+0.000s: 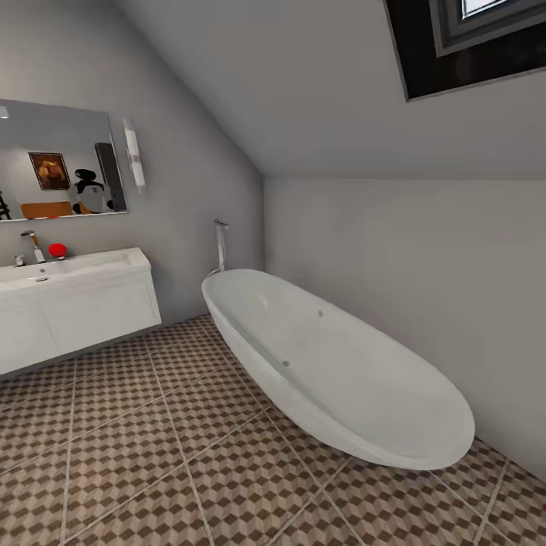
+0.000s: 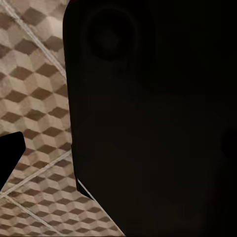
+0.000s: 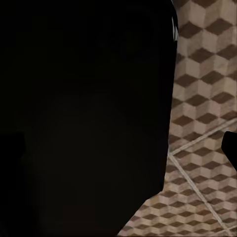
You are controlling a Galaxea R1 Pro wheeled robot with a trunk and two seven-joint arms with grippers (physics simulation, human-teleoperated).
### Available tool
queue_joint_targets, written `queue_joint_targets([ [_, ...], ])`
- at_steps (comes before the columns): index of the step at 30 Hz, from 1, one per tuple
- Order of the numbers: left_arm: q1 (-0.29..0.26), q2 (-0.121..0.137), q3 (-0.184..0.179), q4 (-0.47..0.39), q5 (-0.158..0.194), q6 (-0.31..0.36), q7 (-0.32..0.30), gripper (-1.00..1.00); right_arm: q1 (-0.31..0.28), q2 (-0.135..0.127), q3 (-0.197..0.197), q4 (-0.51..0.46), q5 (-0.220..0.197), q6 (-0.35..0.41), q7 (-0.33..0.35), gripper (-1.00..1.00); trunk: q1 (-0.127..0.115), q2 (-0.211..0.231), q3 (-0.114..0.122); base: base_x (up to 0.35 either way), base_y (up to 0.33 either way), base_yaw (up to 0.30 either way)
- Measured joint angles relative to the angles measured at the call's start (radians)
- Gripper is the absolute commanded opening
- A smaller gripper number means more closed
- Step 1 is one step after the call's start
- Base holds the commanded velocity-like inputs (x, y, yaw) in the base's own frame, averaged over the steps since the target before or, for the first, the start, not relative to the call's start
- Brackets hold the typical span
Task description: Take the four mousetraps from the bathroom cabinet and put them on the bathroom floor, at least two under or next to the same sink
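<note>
The white sink point(image 1: 83, 265) with its chrome tap point(image 1: 33, 246) hangs on the left wall over a white vanity point(image 1: 76, 312). Cube-patterned bathroom floor point(image 1: 152, 455) spreads in front of it. The mousetraps and the cabinet are out of view. In the left wrist view, one dark finger point(image 2: 10, 153) of my left gripper point(image 2: 118, 158) stands over the tiles, far from its partner. My right gripper point(image 3: 118, 150) shows one finger point(image 3: 231, 150) the same way. Both are open and hold nothing. A dark part of the robot covers much of both wrist views.
A long white oval bathtub point(image 1: 326, 364) lies along the right wall, with a chrome filler point(image 1: 221, 246) at its far end. A small red object point(image 1: 57, 249) sits on the sink. Above it, a mirror point(image 1: 61, 163) reflects the robot. Bare tiles lie between vanity and tub.
</note>
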Motion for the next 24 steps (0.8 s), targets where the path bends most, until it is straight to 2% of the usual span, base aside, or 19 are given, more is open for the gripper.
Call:
queue_joint_targets([
  [9,0.051,-0.05,0.004,0.0,-0.002,-0.006,-0.001,1.0,-0.02,0.049,0.003,-0.002,0.001,-0.005,-0.001,1.0,0.0,0.0,0.0,0.0,0.0,0.0],
  [13,0.061,-0.073,0.004,0.0,-0.002,-0.006,-0.001,1.0,-0.021,0.05,0.001,-0.003,0.001,-0.006,-0.001,1.0,0.0,0.0,0.0,0.0,0.0,0.0],
  [24,0.062,-0.088,0.005,0.0,0.0,-0.005,-0.004,1.0,-0.021,0.051,-0.001,-0.003,0.001,-0.006,-0.001,1.0,0.0,0.0,0.0,0.0,0.0,0.0],
])
